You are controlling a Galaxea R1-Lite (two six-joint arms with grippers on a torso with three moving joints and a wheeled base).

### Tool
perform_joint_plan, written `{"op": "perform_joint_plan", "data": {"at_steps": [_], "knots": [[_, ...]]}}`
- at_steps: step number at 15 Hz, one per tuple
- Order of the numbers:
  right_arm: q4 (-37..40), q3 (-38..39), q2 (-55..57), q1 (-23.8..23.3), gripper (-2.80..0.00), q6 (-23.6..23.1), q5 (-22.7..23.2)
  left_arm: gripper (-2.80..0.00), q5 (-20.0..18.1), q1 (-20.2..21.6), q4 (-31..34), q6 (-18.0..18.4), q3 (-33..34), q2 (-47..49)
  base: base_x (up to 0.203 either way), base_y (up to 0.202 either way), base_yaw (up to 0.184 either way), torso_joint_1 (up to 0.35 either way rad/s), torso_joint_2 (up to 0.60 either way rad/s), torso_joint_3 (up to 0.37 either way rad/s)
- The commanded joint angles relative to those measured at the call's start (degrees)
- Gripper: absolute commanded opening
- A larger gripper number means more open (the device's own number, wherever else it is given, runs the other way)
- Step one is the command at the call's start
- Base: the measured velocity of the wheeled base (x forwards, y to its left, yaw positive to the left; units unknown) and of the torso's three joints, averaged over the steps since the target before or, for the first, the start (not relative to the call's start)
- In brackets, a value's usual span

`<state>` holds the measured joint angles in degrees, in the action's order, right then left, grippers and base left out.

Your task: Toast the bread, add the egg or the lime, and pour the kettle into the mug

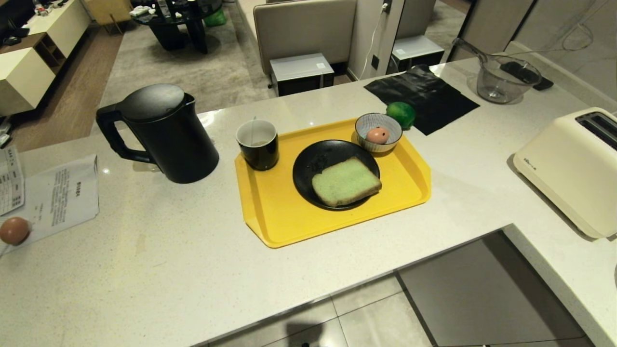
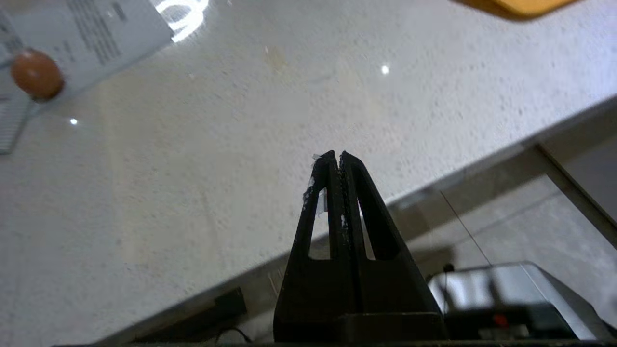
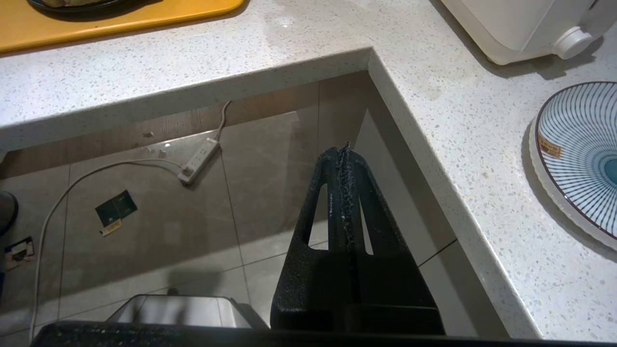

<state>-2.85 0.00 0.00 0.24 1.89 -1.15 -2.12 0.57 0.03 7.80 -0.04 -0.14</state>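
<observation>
Pale speckled tabletop (image 1: 159,270), L-shaped, carries everything; landmark is the yellow tray (image 1: 289,217) at its middle. Cream toaster (image 1: 573,168) stands well to the right of the tray, on the side run of the tabletop. The kettle (image 1: 164,135) stands upright just left of the tray, handle turned away from it, lid on. Black cloth (image 1: 424,99) lies flat beyond the tray's far right corner; clear glass jug (image 1: 501,79) further right of the cloth. Printed paper sheet (image 1: 58,197) lies far left of the tray, with a plain brown egg (image 1: 14,230) at its near edge. On the tray: black plate (image 1: 313,166) at centre, the bread (image 1: 346,181) lying flat on the plate's near right part, green face up. The mug (image 1: 258,143) stands upright on the tray's far left corner. Striped bowl (image 1: 378,131) sits on the tray's far right corner, the egg (image 1: 378,135) inside it. The lime (image 1: 401,114) rests on the tabletop just behind the bowl, off the tray, at the cloth's edge. Left pincer (image 2: 337,155) clenched, empty, over bare tabletop near its front edge, left of the tray. Right pincer (image 3: 345,150) clenched, empty, hanging over the floor in front of the tabletop's inner corner, near side of the tray.
</observation>
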Motion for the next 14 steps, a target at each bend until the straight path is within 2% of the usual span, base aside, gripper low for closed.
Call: {"op": "perform_joint_plan", "data": {"at_steps": [1,7,10,14], "knots": [[-0.1,1.1,0.1,0.0,-2.8,0.0,0.1,-2.8,-0.3,0.0,0.7,-0.2,0.1,0.1,0.0,0.0,0.0,0.0,0.0,0.0],[-0.1,1.1,0.1,0.0,-2.8,0.0,0.0,-2.8,-0.2,-0.4,0.7,-0.4,0.1,0.1,0.0,0.0,0.0,0.0,0.0,0.0],[-0.1,1.1,0.1,0.0,-2.8,0.0,0.0,-2.8,0.6,-0.4,0.4,-5.9,0.1,0.1,0.0,0.0,0.0,0.0,0.0,0.0],[-0.1,1.1,0.1,0.0,-2.8,0.0,0.0,-2.8,1.6,-0.4,0.3,-7.0,0.1,0.1,0.0,0.0,0.0,0.0,0.0,0.0]]}}
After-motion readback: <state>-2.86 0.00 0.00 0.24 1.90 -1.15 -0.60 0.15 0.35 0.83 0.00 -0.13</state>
